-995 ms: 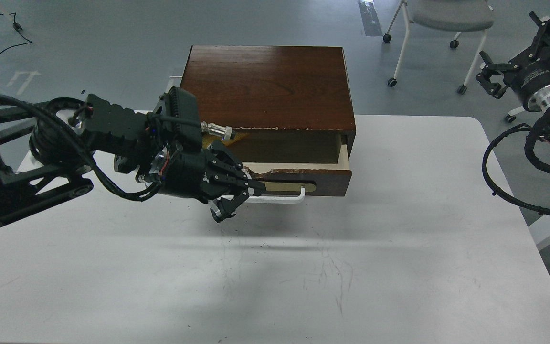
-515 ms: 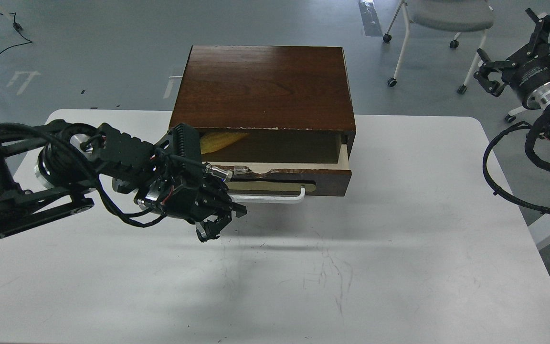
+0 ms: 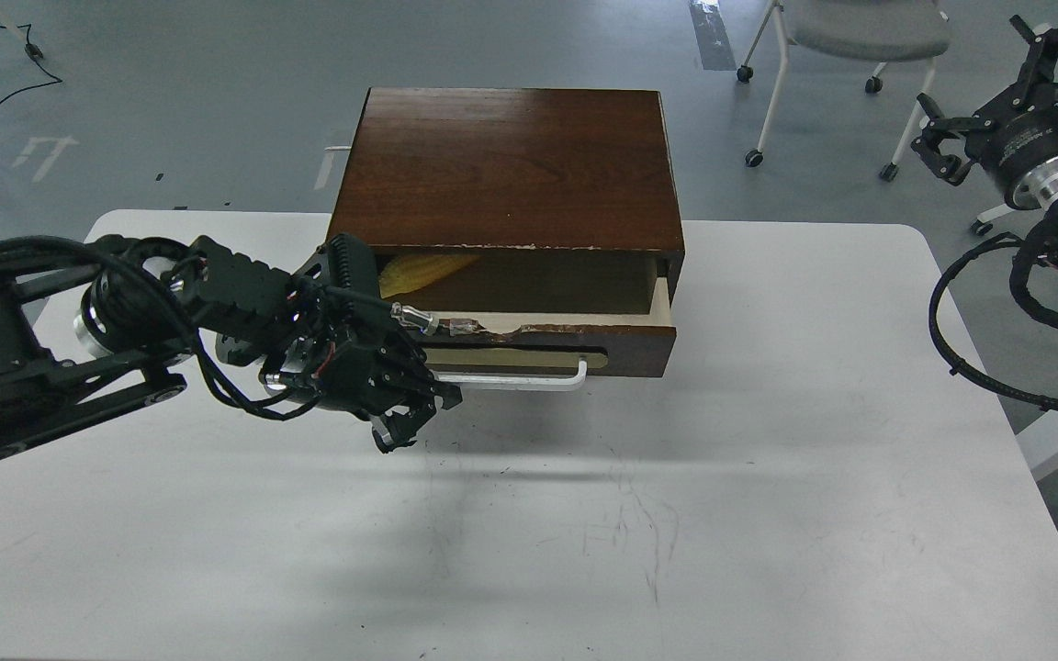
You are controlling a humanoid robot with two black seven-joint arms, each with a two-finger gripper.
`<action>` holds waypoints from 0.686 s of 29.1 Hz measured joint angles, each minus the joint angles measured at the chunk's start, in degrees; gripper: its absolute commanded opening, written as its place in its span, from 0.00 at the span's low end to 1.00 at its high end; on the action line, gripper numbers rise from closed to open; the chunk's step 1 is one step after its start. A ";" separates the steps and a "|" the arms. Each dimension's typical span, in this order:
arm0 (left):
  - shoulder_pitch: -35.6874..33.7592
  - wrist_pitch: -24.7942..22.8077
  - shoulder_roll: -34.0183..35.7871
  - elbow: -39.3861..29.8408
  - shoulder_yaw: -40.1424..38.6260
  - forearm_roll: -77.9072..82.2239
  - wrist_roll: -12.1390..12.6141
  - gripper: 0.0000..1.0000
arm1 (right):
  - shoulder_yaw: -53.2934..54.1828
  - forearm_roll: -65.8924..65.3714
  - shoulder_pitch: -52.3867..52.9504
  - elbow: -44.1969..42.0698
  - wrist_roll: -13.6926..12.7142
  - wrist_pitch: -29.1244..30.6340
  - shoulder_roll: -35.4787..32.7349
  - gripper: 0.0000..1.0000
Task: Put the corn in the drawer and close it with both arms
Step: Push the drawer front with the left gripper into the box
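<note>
Currently, the corn (image 3: 426, 269) is lying inside the open drawer (image 3: 547, 317) at its left end, near frame centre, its long axis running nearly left to right with the tapered tip pointing right and slightly up. The left gripper (image 3: 405, 424) is hovering just below the white handle (image 3: 515, 380) with nothing held and its fingers close together. The right gripper (image 3: 1011, 83) is sitting in the upper right of the frame, its fingers spread wide and holding nothing.
</note>
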 measured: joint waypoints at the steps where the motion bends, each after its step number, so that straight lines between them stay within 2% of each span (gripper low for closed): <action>1: -0.02 0.00 0.03 0.11 0.03 0.00 0.00 0.00 | 0.00 0.00 -0.05 -0.02 0.00 0.00 0.00 1.00; 20: -1.08 0.00 -0.29 1.96 -0.71 0.00 0.00 0.00 | 0.00 -0.09 0.48 0.21 0.00 0.00 0.42 1.00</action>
